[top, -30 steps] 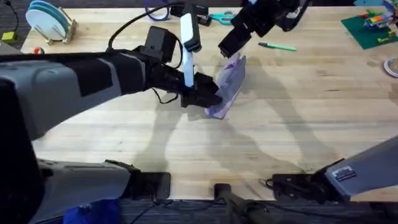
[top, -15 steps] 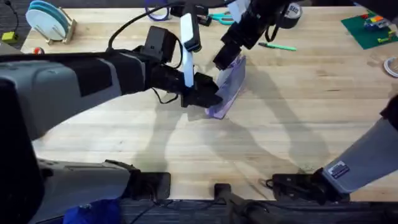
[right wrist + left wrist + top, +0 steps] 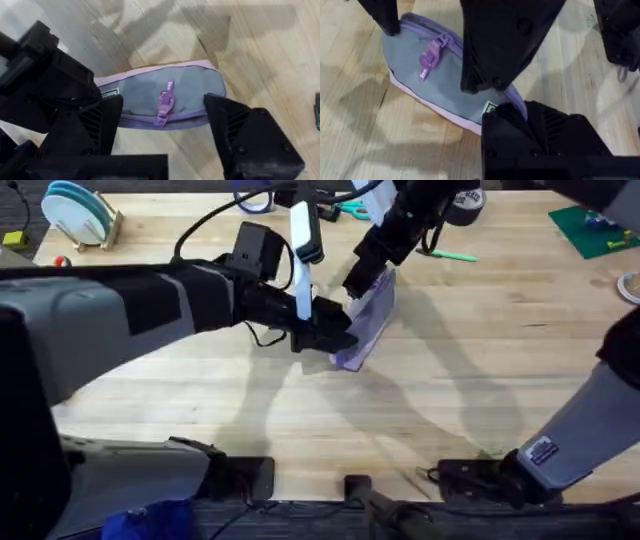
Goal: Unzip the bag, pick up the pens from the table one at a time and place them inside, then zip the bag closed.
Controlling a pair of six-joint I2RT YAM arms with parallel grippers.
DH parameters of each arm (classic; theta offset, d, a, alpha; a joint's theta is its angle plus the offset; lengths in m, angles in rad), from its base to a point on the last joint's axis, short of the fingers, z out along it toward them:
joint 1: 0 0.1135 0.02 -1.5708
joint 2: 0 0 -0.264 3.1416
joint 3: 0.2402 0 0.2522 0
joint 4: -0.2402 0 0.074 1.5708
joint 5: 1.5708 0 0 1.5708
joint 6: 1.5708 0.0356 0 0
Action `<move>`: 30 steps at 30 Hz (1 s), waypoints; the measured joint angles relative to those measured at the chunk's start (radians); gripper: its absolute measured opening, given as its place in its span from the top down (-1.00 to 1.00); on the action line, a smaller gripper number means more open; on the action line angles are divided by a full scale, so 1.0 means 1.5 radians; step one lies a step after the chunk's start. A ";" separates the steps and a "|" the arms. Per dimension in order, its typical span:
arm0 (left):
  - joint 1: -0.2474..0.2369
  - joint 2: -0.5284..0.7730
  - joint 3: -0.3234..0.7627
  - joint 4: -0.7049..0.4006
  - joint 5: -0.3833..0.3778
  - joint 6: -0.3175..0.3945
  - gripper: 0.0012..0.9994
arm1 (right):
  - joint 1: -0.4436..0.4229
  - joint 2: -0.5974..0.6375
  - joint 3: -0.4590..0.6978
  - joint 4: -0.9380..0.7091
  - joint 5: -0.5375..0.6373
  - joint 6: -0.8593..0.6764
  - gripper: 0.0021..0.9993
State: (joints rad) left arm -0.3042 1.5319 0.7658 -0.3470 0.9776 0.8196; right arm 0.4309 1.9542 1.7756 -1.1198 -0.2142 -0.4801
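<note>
The lavender bag (image 3: 368, 315) is held up off the table (image 3: 470, 380) at centre. My left gripper (image 3: 338, 340) is shut on the bag's near end, by its small pale label (image 3: 490, 106). In the left wrist view the bag (image 3: 435, 85) shows its purple zipper pull (image 3: 429, 59) lying on its side face. My right gripper (image 3: 358, 280) hangs open over the bag's far half, its fingers (image 3: 245, 130) either side of the bag (image 3: 185, 85) and the zipper pull (image 3: 164, 102) between them. One green pen (image 3: 450, 255) lies farther back to the right.
Teal scissors (image 3: 355, 208) and a tape roll (image 3: 466, 200) sit along the back edge. A plate rack (image 3: 80, 215) stands at the back left, a green baseplate (image 3: 590, 225) at the back right. The left arm spans the table's left half.
The right gripper has come down and slightly left, closer to the bag's far end. The left gripper and the bag have stayed put.
</note>
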 joint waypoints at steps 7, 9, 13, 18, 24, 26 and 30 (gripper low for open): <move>0.000 0.000 0.000 0.000 -0.001 0.000 0.92 | 0.000 0.015 -0.009 0.001 0.000 0.000 -0.83; 0.000 0.000 0.000 0.000 -0.001 0.000 0.92 | 0.000 0.017 -0.012 0.001 0.001 0.000 -0.80; 0.000 0.000 0.000 0.000 -0.001 0.000 0.92 | 0.000 0.017 -0.012 0.000 0.001 -0.001 -0.62; 0.000 0.000 0.000 0.000 -0.001 0.000 0.92 | 0.000 0.017 -0.013 -0.003 0.000 -0.002 -0.36; 0.000 0.000 0.000 0.000 -0.001 0.000 0.92 | 0.000 0.017 -0.013 -0.008 0.000 -0.002 -0.16; 0.000 0.000 0.000 0.000 -0.001 0.000 0.92 | 0.000 0.017 -0.013 -0.014 0.000 -0.002 -0.04; 0.000 0.000 0.000 0.000 -0.001 0.000 0.92 | 0.000 0.017 -0.013 -0.017 0.001 -0.003 0.11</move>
State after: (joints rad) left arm -0.3042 1.5318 0.7658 -0.3473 0.9760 0.8196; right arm 0.4309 1.9795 1.7565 -1.1450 -0.2134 -0.4841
